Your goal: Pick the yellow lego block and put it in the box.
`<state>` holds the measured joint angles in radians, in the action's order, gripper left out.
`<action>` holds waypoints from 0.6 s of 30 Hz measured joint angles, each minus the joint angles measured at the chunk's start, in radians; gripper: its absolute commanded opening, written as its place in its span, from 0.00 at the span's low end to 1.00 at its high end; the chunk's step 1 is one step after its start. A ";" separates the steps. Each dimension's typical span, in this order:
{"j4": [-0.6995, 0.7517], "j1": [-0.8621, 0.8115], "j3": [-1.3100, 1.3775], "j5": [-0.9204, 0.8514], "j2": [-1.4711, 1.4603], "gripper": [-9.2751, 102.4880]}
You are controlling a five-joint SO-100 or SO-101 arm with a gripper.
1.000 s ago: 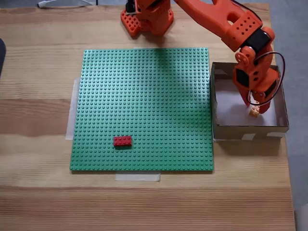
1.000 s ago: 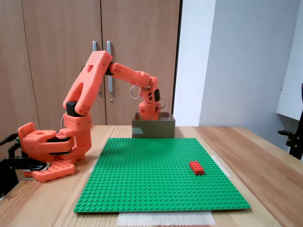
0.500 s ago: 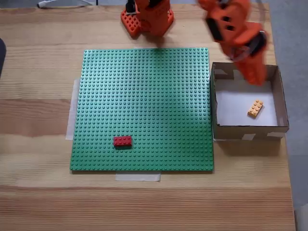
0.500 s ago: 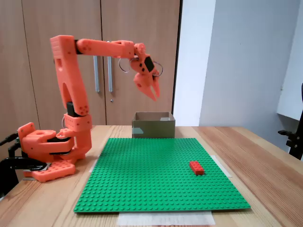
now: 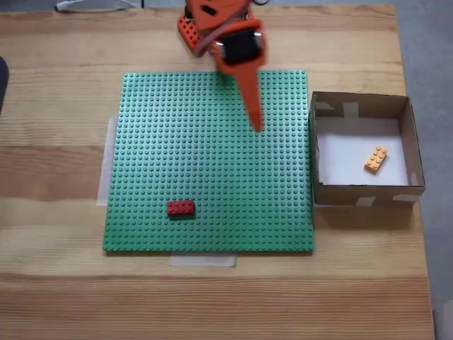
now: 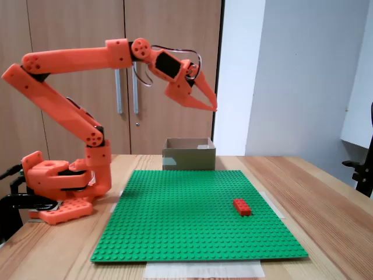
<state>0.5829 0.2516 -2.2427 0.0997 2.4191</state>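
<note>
The yellow lego block [image 5: 376, 159] lies loose on the white bottom of the cardboard box [image 5: 362, 192], toward its right side; in the fixed side view the box [image 6: 188, 156] wall hides it. My orange gripper [image 5: 257, 126] has swung away from the box and hangs high over the upper middle of the green baseplate [image 5: 177, 142]. In the side view the gripper [image 6: 214, 107] sits well above the box, its fingertips meeting at a point, shut with nothing between them.
A red brick [image 5: 180, 207] is stuck on the baseplate near its lower left, seen at the right front in the side view as the red brick [image 6: 242, 206]. The arm's base [image 6: 58, 181] stands at the table's back edge. Cupboard doors stand behind.
One second ago the gripper was down in the box at the yellow block. It let go, rose out, and swung left over the baseplate, leaving the block in the box.
</note>
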 measured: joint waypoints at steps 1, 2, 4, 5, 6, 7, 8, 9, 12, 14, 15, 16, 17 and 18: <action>-0.026 -0.029 -0.023 0.000 0.017 0.07; -0.054 -0.058 -0.046 0.000 0.034 0.07; -0.095 -0.110 -0.103 0.000 0.078 0.07; -0.100 -0.118 -0.118 -0.002 0.098 0.07; -0.101 -0.120 -0.132 -0.008 0.120 0.07; -0.092 -0.127 -0.138 -0.021 0.143 0.07; -0.071 -0.137 -0.140 -0.034 0.164 0.07; -0.048 -0.147 -0.146 -0.040 0.187 0.07; 0.028 -0.156 -0.184 -0.083 0.267 0.07; 0.081 -0.186 -0.187 -0.100 0.308 0.07; 0.104 -0.209 -0.187 -0.109 0.321 0.07; 0.123 -0.219 -0.187 -0.114 0.325 0.07; 0.137 -0.230 -0.187 -0.117 0.330 0.07; 0.147 -0.238 -0.187 -0.118 0.330 0.07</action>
<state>0.7302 0.0138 -2.4298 -0.0184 2.7489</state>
